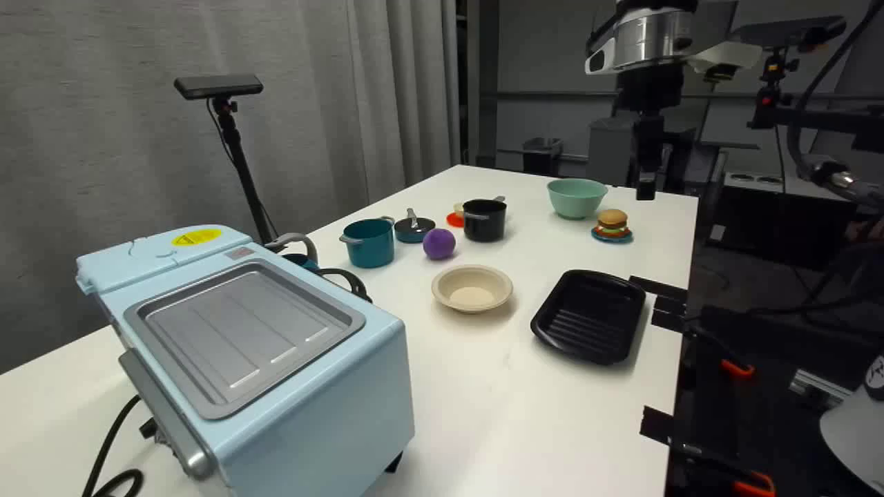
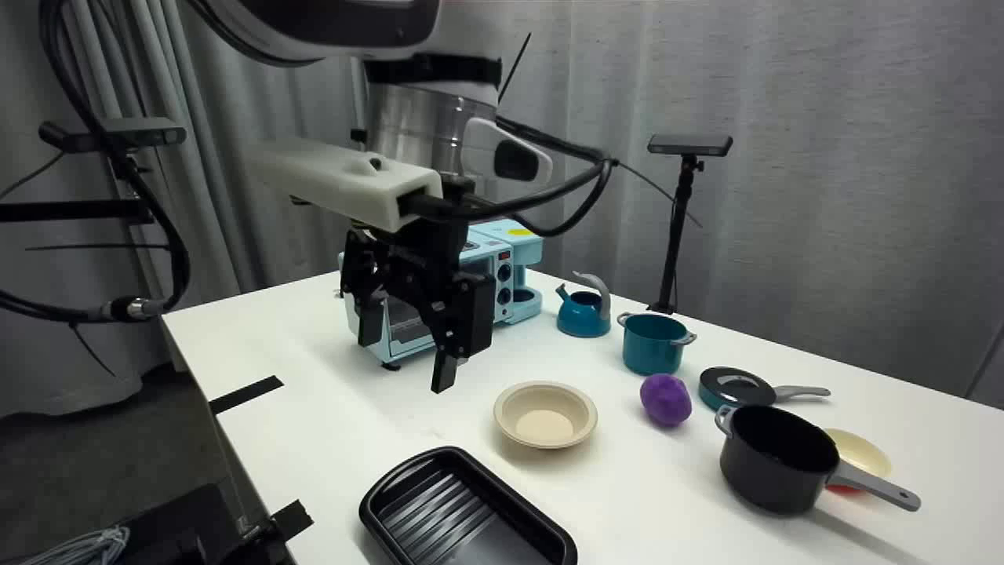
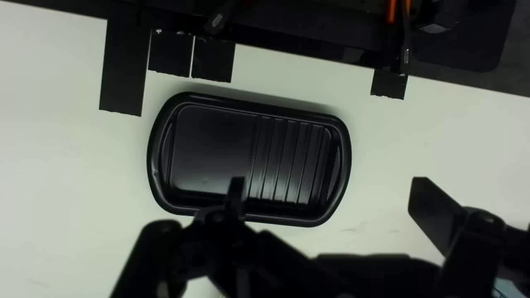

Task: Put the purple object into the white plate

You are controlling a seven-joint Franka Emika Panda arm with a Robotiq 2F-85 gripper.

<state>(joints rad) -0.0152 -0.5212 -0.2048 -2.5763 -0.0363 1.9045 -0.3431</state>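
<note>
The purple object (image 1: 439, 244) is a roundish ball-like item on the white table; it also shows in an exterior view (image 2: 666, 399). The white plate (image 1: 472, 288) is a cream shallow round dish with a raised rim. It stands near the purple object, apart from it, and looks empty; it also shows in an exterior view (image 2: 545, 414). My gripper (image 2: 406, 351) hangs above the table, clear of both things, with its fingers wide apart and nothing between them. In the wrist view the gripper (image 3: 328, 186) is over the black tray's side; the purple object and plate are out of that view.
The black ribbed tray (image 3: 248, 155) lies near the table edge. A blue oven (image 1: 331, 386), teal pot (image 1: 369, 243), lidded pan (image 1: 414, 230), black saucepan (image 1: 484, 221), green bowl (image 1: 577, 199) and toy burger (image 1: 612, 224) stand on the table. A teal kettle (image 2: 583, 314) is near the oven.
</note>
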